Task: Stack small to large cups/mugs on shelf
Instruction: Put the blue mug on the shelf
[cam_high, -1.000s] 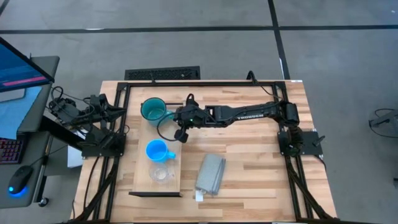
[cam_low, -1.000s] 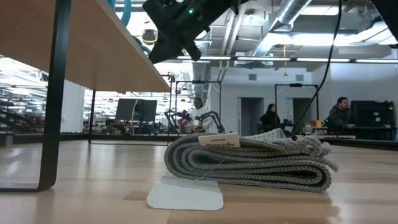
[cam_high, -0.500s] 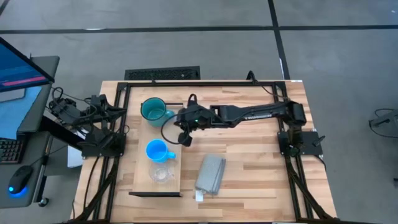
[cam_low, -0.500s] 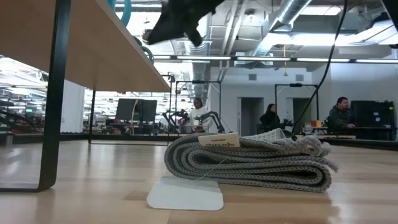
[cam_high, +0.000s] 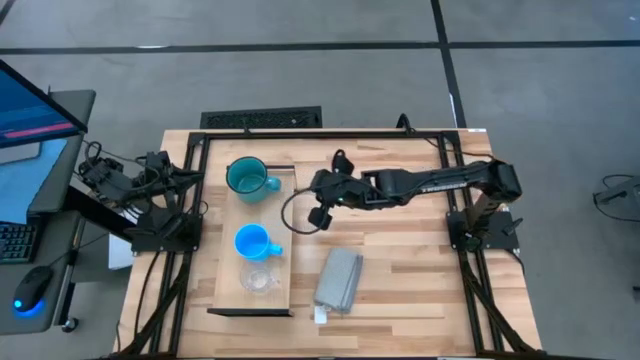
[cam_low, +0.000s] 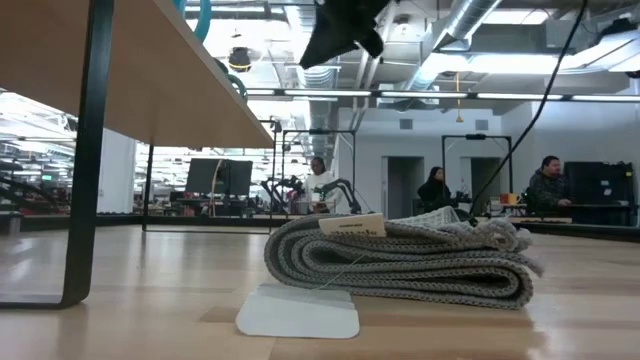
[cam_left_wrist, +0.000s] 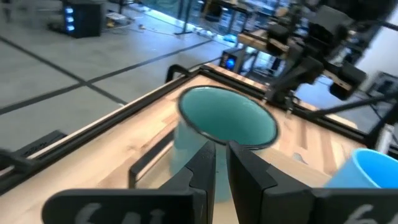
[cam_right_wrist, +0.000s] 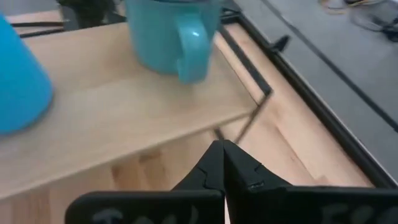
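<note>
On the pale shelf (cam_high: 228, 300) stand three vessels in a row. The teal mug (cam_high: 245, 178) is at the far end, the blue mug (cam_high: 250, 242) in the middle and the clear cup (cam_high: 257, 280) nearest. My right gripper (cam_high: 312, 192) hangs shut above the tabletop, right of the shelf's far end. In its wrist view (cam_right_wrist: 219, 149) the teal mug (cam_right_wrist: 171, 31) stands with its handle turned toward the gripper. My left gripper (cam_left_wrist: 221, 152) waits at the table's left edge, pointing at the teal mug (cam_left_wrist: 224, 118) with only a slit between its fingers.
A folded grey cloth (cam_high: 338, 280) with a white tag (cam_low: 298, 310) lies on the tabletop right of the shelf's near end. The shelf is raised on dark end legs (cam_low: 90, 150). People stand in the room beyond the table.
My right gripper has drawn back from beside the teal mug's handle toward the table's right and risen, staying shut. The three vessels have kept their places on the shelf.
</note>
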